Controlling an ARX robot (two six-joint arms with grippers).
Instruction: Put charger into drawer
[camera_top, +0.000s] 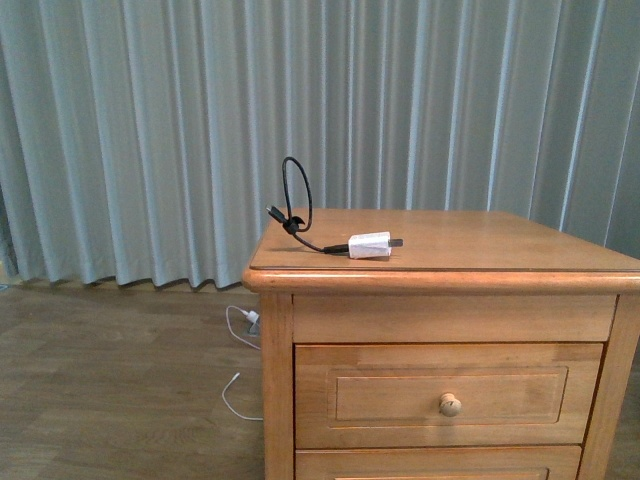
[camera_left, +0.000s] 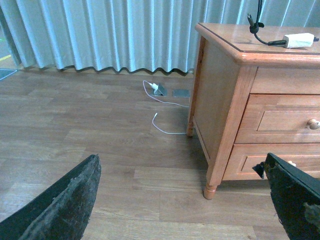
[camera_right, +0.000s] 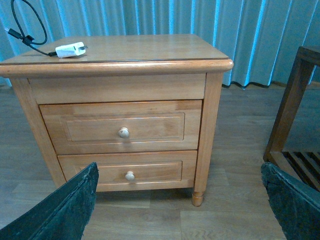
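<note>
The white charger (camera_top: 369, 245) lies on the nightstand top near its front left corner, its black looped cable (camera_top: 294, 205) standing up beside it. It also shows in the left wrist view (camera_left: 298, 40) and the right wrist view (camera_right: 70, 49). The upper drawer (camera_top: 448, 395) is closed, with a round pale knob (camera_top: 450, 405); it also shows in the right wrist view (camera_right: 121, 128). My left gripper (camera_left: 185, 200) is open, low over the floor left of the nightstand. My right gripper (camera_right: 180, 200) is open, in front of the nightstand, well apart from it. Neither arm shows in the front view.
The shorter lower drawer (camera_right: 129, 171) is closed. A thin white cable (camera_top: 238, 360) lies on the wooden floor left of the nightstand. A dark wooden rack (camera_right: 295, 115) stands to the nightstand's right. Grey curtains (camera_top: 200, 120) hang behind.
</note>
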